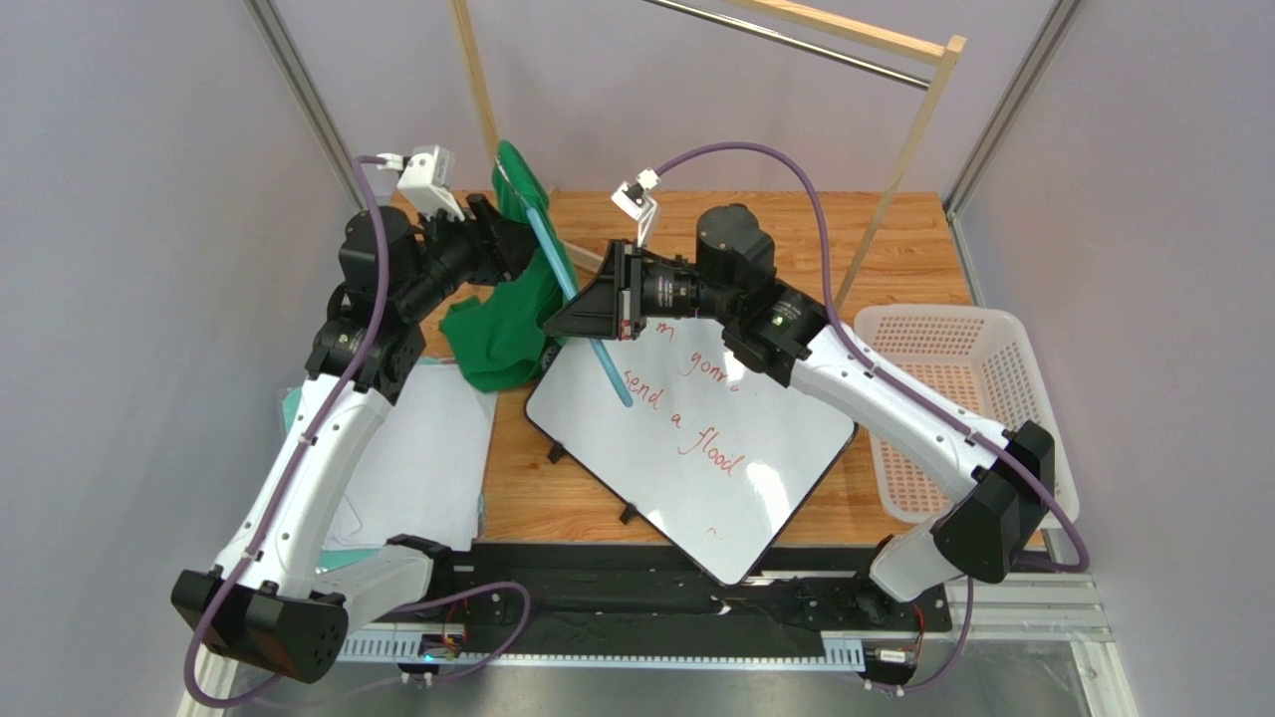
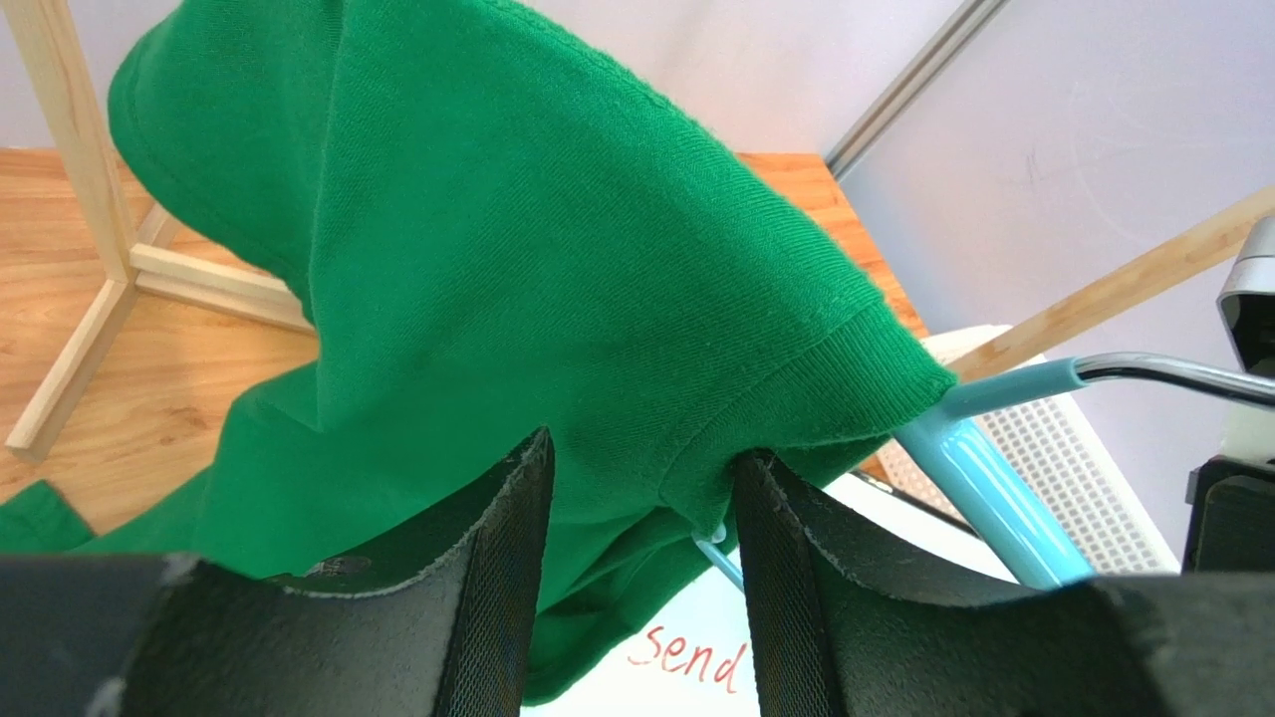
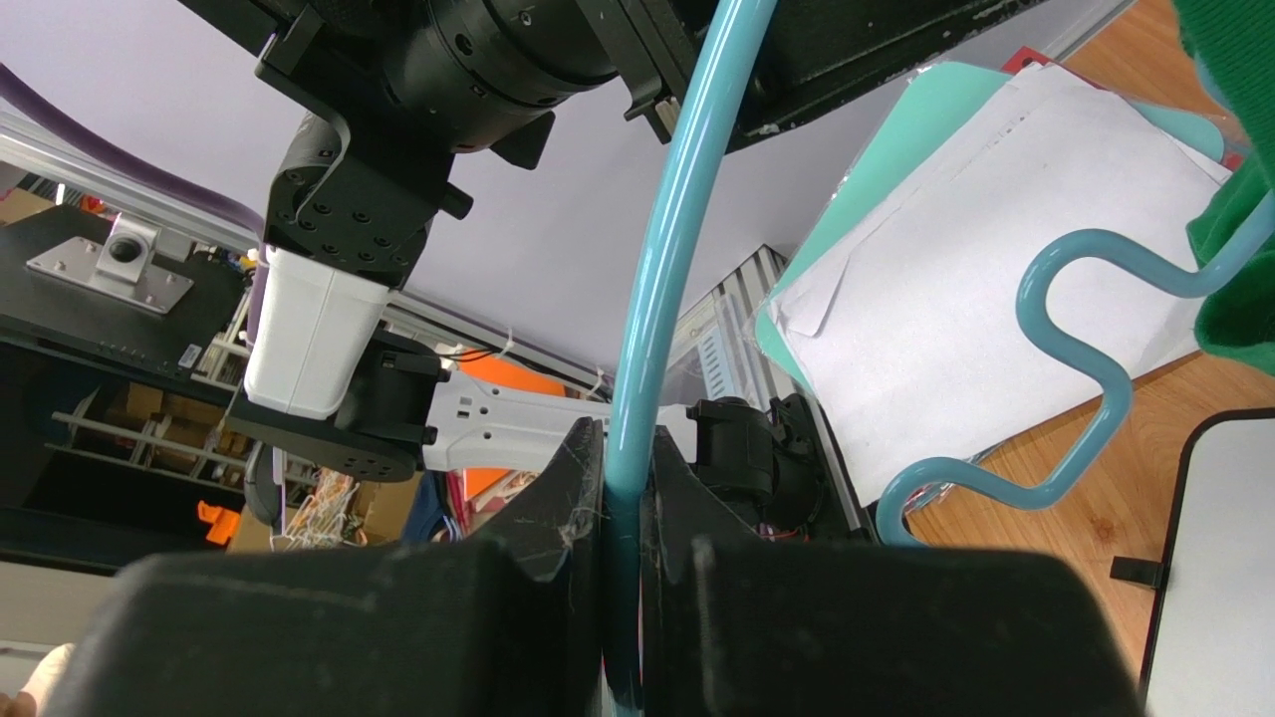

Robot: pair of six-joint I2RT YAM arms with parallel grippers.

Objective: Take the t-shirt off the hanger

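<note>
Left gripper (image 1: 506, 251), seen from above, reaches into the upper part of the t-shirt (image 1: 502, 341) at the back left of the desk (image 1: 898, 247). The dark green cloth is draped on the tilted hanger (image 1: 606, 366) and bunches down to the desk beside the whiteboard (image 1: 719, 448). The right gripper (image 1: 576, 306) meets the hanger's light-blue bar from the other side, above the whiteboard's far corner. A white basket (image 1: 958, 317) sits at the right, a wooden rack (image 1: 913, 142) stands at the back, and papers (image 1: 427, 448) lie at the left. From the left wrist, the left gripper (image 2: 641, 508) has its jaws about half apart with t-shirt (image 2: 494, 254) cloth lying across the gap; whether it is pinched cannot be told. A ribbed neckline sits over the middle of the hanger (image 2: 988, 493), whose grey metal hook (image 2: 1182, 374) runs off to the right. From the right wrist, the right gripper (image 3: 629, 448) is clamped narrow on the hanger (image 3: 674, 224), the bar rising straight up between its fingers. The hanger's wavy lower bar (image 3: 1078, 374) curves at the right above the papers (image 3: 973, 254), with the t-shirt (image 3: 1239, 284) at the right edge.
</note>
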